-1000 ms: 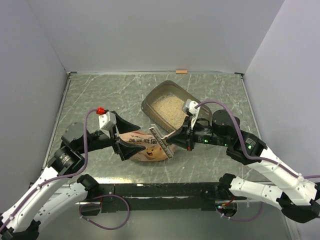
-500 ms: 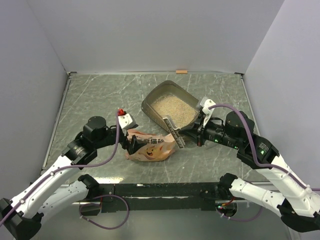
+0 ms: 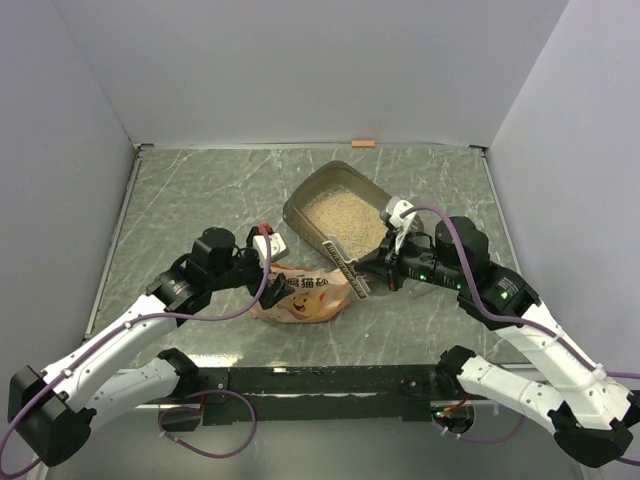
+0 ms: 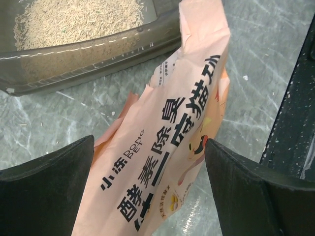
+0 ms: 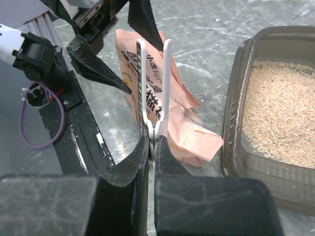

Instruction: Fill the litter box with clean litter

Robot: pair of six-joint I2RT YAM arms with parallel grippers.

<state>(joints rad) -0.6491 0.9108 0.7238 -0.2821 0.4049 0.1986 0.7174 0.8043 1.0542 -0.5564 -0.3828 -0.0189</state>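
Note:
The litter box is a dark translucent tray at the middle back, and pale clean litter covers its floor. The crinkled orange-pink bag lies flat in front of it. My left gripper is open at the bag's left end. In the left wrist view the left gripper has a finger on each side of the bag, with the litter box beyond. My right gripper is shut on a white toothed clip. In the right wrist view the right gripper holds the clip above the bag, beside the litter box.
A small tan strip lies at the table's back edge. White walls close in the table on three sides. A black rail with both arm bases runs along the near edge. Purple cables trail from both arms.
My left arm has come down and its open gripper now sits at the bag's left end. The right gripper has carried the clip back off the bag toward the litter box's near corner.

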